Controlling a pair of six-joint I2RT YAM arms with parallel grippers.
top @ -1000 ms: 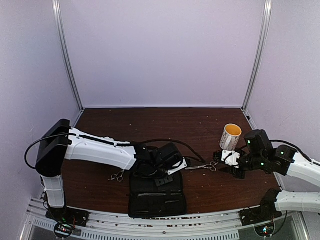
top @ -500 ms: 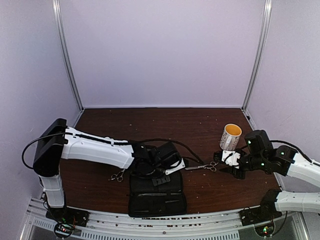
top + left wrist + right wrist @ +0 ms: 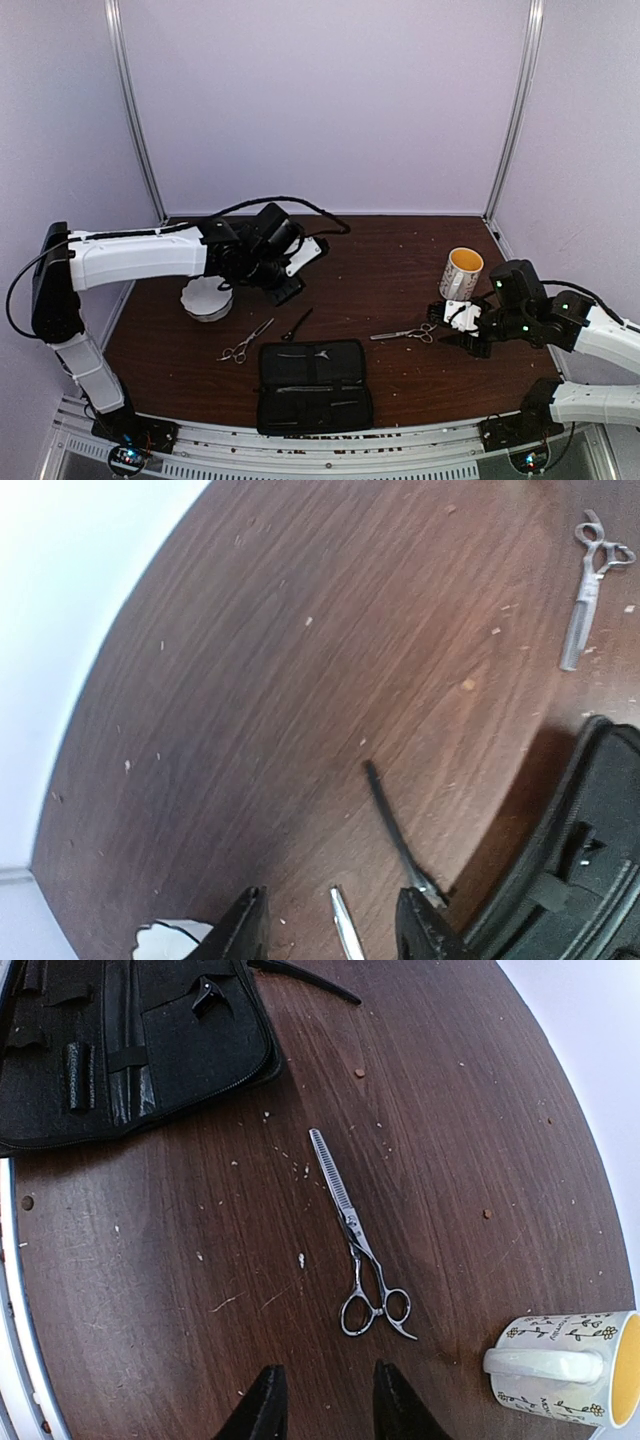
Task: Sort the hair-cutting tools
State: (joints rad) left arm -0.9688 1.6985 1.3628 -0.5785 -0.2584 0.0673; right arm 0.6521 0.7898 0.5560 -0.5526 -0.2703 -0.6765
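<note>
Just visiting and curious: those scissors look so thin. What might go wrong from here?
The thinning scissors lie flat on the table, so the open right hand might slip off them or push them away. The mug sits close beside them; a reach there could knock it.
</note>
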